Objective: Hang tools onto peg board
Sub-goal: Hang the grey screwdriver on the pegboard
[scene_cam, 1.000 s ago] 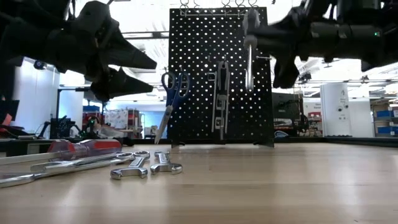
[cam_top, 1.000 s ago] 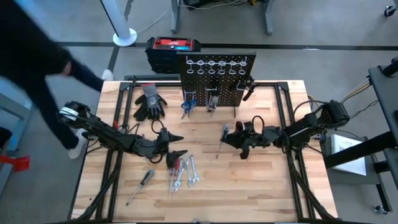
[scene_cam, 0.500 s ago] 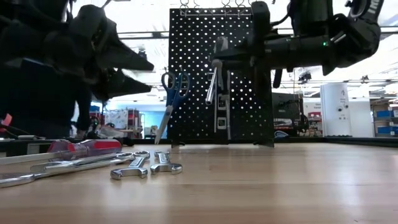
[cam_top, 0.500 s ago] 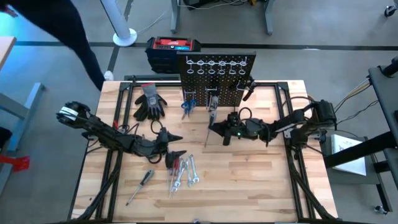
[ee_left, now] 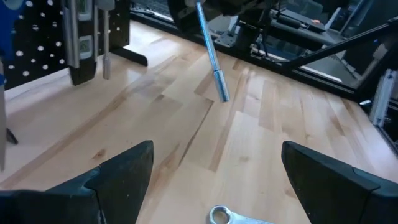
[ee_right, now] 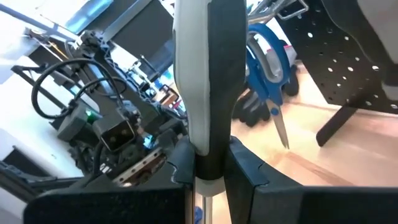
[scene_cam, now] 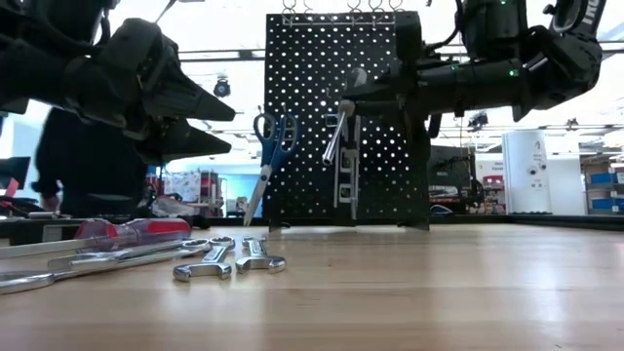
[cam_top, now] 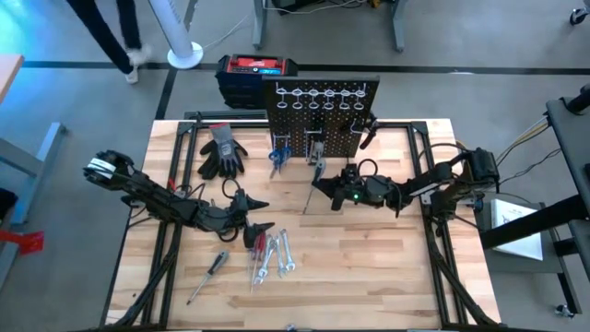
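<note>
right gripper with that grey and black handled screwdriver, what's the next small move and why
Probably carry it up toward the black perforated peg board and its silver ring hooks. The right gripper holds the grey and black handled screwdriver tilted, in front of the board and below the ring row, not yet hung.

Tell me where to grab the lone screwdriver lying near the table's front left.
Grip the dark handle, its end nearer the wrenches, coming straight down and closing across it. The screwdriver lies flat and diagonal, apart from other tools, so both sides are free. The open left hand is nearest; the right hand holds another screwdriver.
</note>
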